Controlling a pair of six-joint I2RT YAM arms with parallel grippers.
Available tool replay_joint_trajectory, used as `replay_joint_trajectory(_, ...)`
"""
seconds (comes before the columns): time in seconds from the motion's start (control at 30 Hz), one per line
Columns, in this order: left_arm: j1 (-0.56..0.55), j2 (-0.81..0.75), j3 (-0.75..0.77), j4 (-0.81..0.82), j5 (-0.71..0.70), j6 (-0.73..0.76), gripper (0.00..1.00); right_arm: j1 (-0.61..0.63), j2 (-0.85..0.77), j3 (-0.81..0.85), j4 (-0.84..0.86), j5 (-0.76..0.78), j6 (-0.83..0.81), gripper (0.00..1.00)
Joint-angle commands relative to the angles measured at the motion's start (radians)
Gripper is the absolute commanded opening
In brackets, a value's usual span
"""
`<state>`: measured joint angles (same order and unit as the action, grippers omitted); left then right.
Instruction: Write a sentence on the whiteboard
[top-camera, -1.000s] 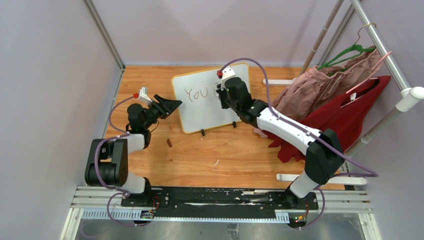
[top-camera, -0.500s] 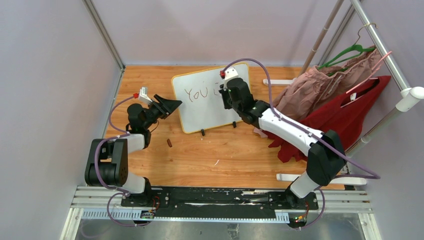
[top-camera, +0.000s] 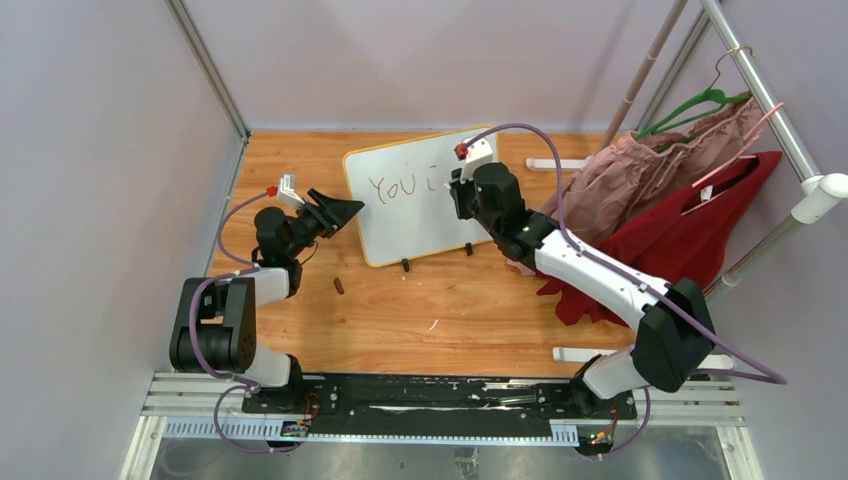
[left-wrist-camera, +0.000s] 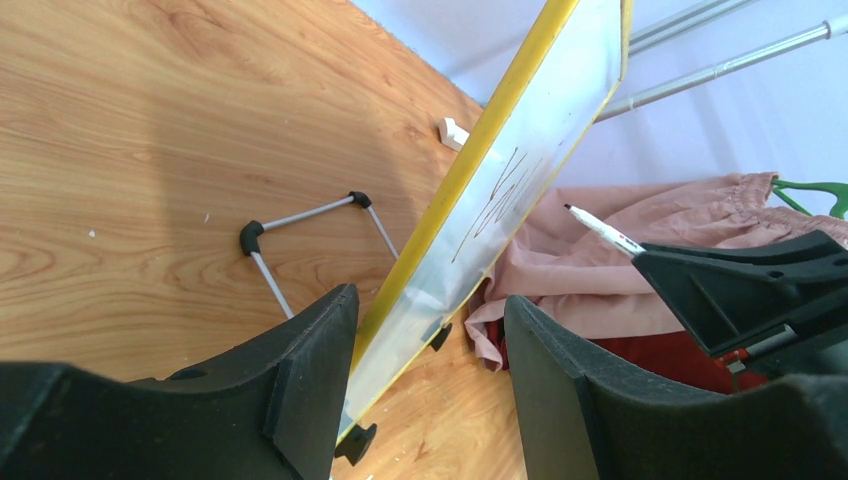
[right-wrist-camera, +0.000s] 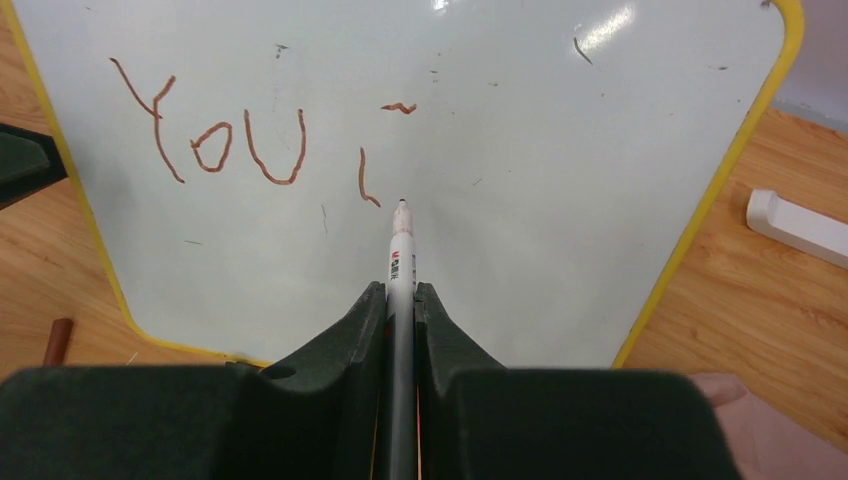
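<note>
The whiteboard (top-camera: 425, 215) stands tilted at the back of the table on two black feet, with a yellow frame. It reads "YOU" (top-camera: 392, 187) in reddish-brown marker, followed by a short hooked stroke and a dash (right-wrist-camera: 370, 185). My right gripper (top-camera: 457, 190) is shut on a white marker (right-wrist-camera: 402, 255). The marker's tip points at the board just right of the hooked stroke. In the left wrist view the marker (left-wrist-camera: 605, 230) looks slightly off the board face (left-wrist-camera: 530, 150). My left gripper (top-camera: 347, 210) is open, with its jaws on either side of the board's left edge (left-wrist-camera: 405, 270).
A small brown cap (top-camera: 339, 286) lies on the table in front of the board. Pink (top-camera: 640, 165) and red (top-camera: 705, 215) clothes hang on a metal rack (top-camera: 775, 105) to the right. White rack feet (top-camera: 558, 163) lie on the table.
My right arm has swung to the right along the board with the marker, uncovering new short strokes after "YOU". The left arm and the board have not moved.
</note>
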<state>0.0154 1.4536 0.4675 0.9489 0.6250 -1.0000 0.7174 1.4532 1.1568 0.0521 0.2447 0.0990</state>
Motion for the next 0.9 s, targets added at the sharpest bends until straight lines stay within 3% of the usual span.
replay_joint_trajectory(0.0,-0.005,-0.017,0.008,0.048,0.011,0.001,0.61,-0.001,-0.050,-0.066,0.180,-0.087,-0.044,0.00)
replay_joint_trajectory(0.17,-0.005,-0.017,0.007,0.051,0.011,0.001,0.61,0.008,-0.012,-0.012,0.100,-0.066,-0.001,0.00)
replay_joint_trajectory(0.43,-0.005,-0.016,0.007,0.053,0.013,0.000,0.61,0.007,-0.006,-0.044,0.166,-0.116,0.006,0.00)
replay_joint_trajectory(0.87,-0.005,-0.018,0.008,0.051,0.013,0.000,0.61,0.007,0.066,0.020,0.099,-0.095,0.026,0.00)
